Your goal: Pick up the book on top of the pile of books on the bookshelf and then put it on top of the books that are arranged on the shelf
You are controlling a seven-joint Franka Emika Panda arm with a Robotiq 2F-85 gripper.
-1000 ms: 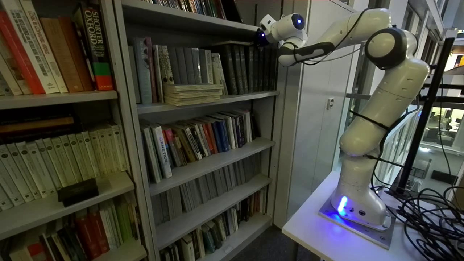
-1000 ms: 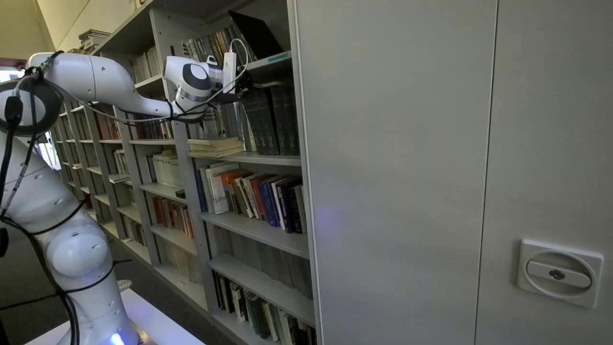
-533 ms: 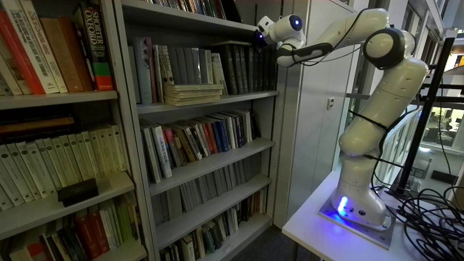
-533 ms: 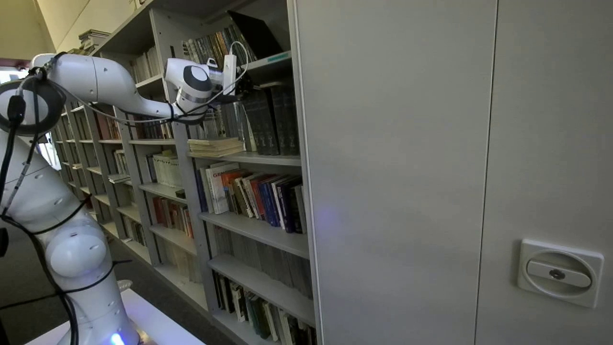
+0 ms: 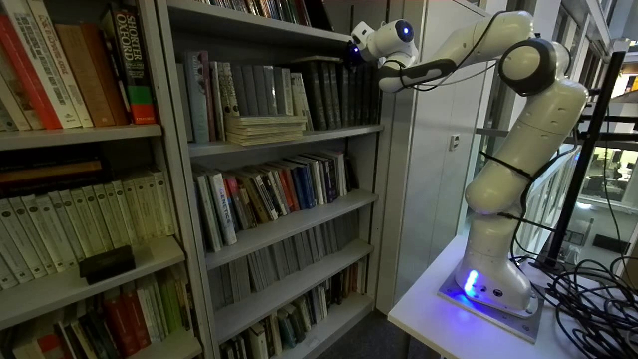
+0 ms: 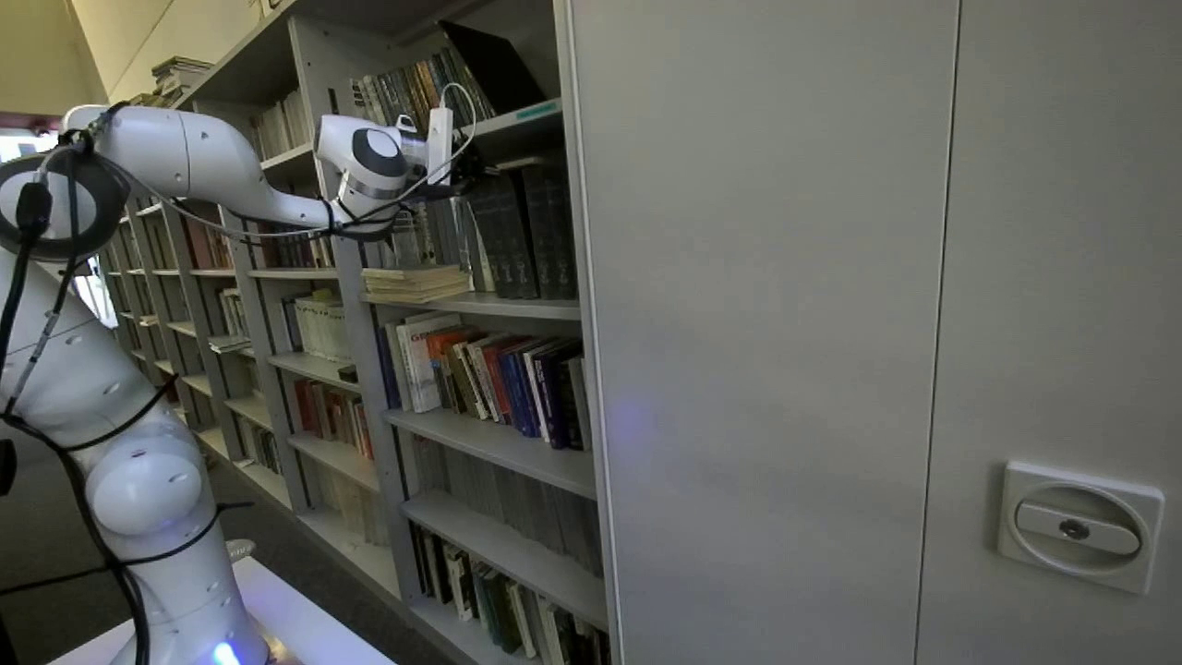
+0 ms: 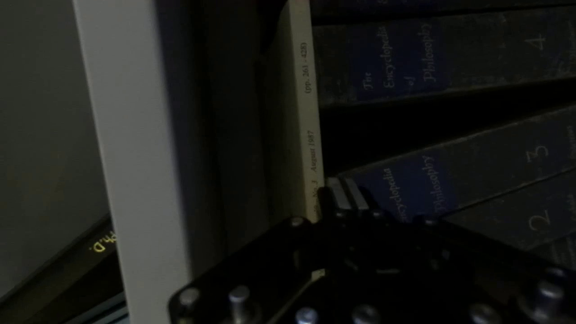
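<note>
Gripper [image 7: 348,193], dark: fingers [image 7: 338,194] together, tips side by side and meeting.

Pale book [image 7: 308,112], thin, spine lettered "August 1987": lying flat on top of the dark volumes [image 7: 481,58]; spine edge just beside the fingertips, contact not determinable.

Dark volumes, "The Encyclopedia of Philosophy": no. 4 nearly upright, nos. 3 and 2 tilted; wedge-shaped gap between 3 and 4, widest toward the tops.

Upper shelf [image 7: 132,135]: straight front edge running roughly alongside the pale book, apart from it; a dark open slot between the two.

Arranged books [image 5: 256,89]: upright row, grey and white spines, continuing into the dark volumes; open room over their tops as far as the upper shelf.

Pile of books [image 5: 264,132], beige, horizontal: well apart from the gripper, in front of grey spines, reaching its shelf's front edge; open room above.

Bookshelf [image 5: 299,222], grey: tall, several thin shelves; at one end, beside the dark volumes, a flat grey panel [image 6: 766,305].

Table [image 5: 423,309], white: bears the arm [image 5: 531,134]; a strip of dark floor [image 5: 344,336] lies between table edge and bookshelf.
</note>
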